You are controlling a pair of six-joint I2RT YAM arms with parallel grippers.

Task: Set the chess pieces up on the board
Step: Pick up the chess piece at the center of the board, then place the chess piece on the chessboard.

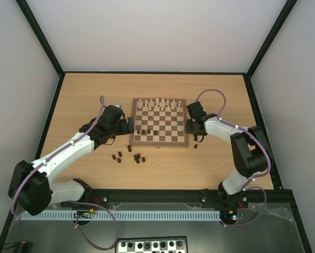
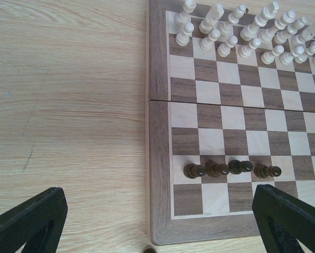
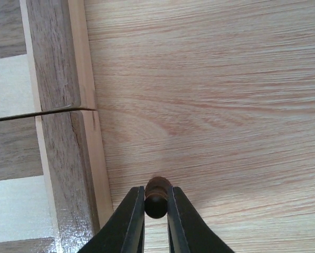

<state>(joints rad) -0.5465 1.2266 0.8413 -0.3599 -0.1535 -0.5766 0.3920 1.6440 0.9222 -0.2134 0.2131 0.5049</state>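
The wooden board (image 1: 161,122) lies mid-table. Several dark brown chess pieces (image 2: 218,169) stand in a row on its near left squares, also visible from above as chess pieces (image 1: 142,132). More dark pieces (image 1: 128,155) lie loose on the table before the board, and one piece (image 1: 196,147) sits off its near right corner. My right gripper (image 3: 157,203) is shut on a dark piece (image 3: 158,196) just off the board's right border (image 3: 57,158), low over the table. My left gripper (image 2: 157,232) hangs open over the board's near left corner, with nothing between its fingers (image 2: 28,221).
Pale cream chessmen (image 1: 158,103) fill the board's far rows. A black-and-white checkered board (image 1: 152,245) shows at the bottom edge, behind the arm bases. White walls with black posts enclose the table on three sides.
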